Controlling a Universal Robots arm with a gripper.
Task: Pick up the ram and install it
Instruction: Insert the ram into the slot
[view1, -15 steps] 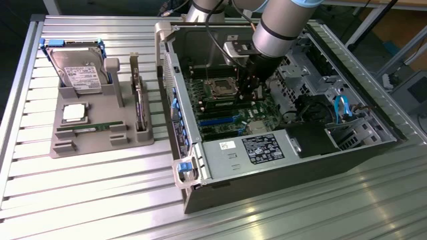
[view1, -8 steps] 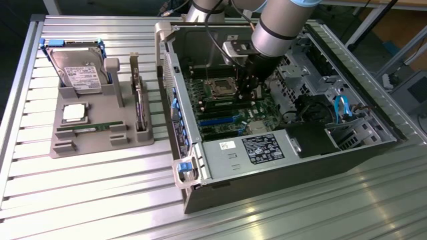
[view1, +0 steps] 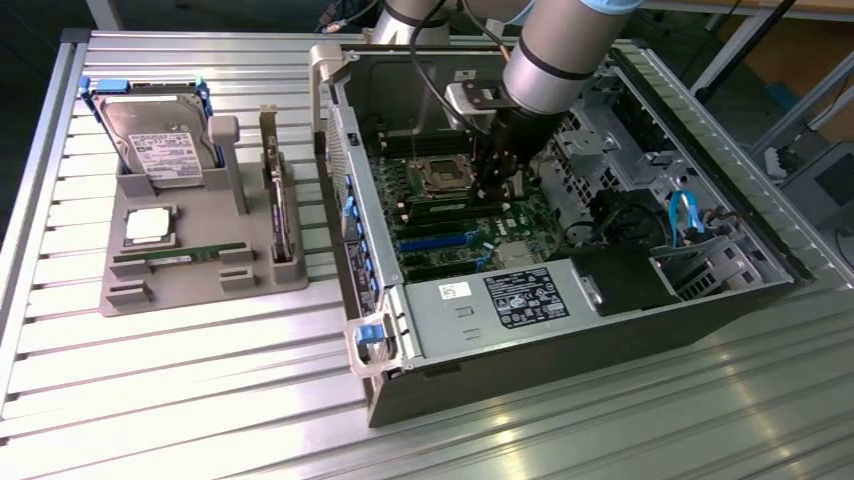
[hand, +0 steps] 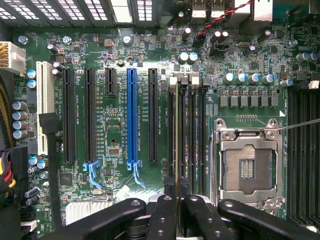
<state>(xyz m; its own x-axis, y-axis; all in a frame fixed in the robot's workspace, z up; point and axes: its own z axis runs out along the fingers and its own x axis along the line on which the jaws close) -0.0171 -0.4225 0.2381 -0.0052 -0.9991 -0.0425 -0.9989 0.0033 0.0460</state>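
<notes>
The ram (hand: 176, 140) shows edge-on as a thin green-yellow strip, upright between my fingers. My gripper (hand: 176, 200) is shut on it. The stick stands over the row of black memory slots (hand: 187, 135) beside the empty processor socket (hand: 246, 167); whether it sits in a slot I cannot tell. In the exterior view my gripper (view1: 497, 195) reaches down inside the open computer case (view1: 574, 300), just to the exterior view's right of the socket (view1: 441, 177), low over the motherboard.
A grey tray (view1: 200, 290) at the exterior view's left holds a hard drive (view1: 160, 140), a silver processor (view1: 147, 227), an upright expansion card (view1: 276, 200) and another green stick (view1: 180, 257). Case walls, cables and a drive cage (view1: 694, 230) surround the arm.
</notes>
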